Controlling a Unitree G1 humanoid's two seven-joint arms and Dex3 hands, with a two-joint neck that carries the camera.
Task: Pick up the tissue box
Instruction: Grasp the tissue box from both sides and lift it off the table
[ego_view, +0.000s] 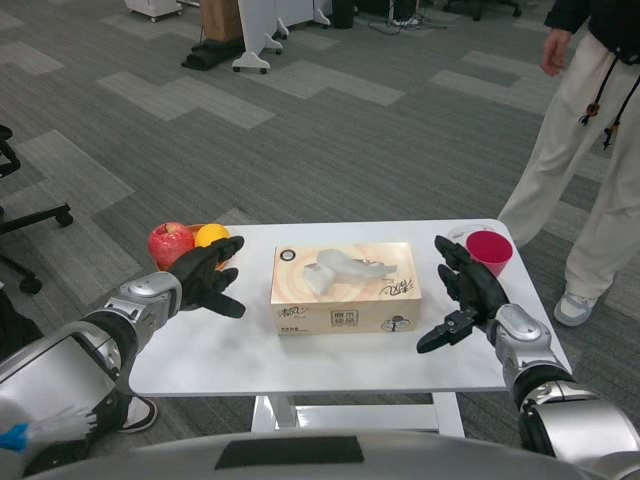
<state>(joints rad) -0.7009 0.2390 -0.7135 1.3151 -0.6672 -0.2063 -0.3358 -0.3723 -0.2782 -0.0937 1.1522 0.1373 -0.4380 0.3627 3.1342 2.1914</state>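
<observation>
Flanking the tissue box (345, 288), you are holding both hands spread and empty: left hand (208, 275) and right hand (462, 295) are each standing just clear of an end, with the box lying mid-worktop (250, 355). Uneven closing is likely to skew or crush the soft carton. Behind the left hand, an apple (170, 243) and orange (211, 235) are risking a knock; likewise the red cup (489, 250). A person (590, 150) is standing beyond, cut off above.
</observation>
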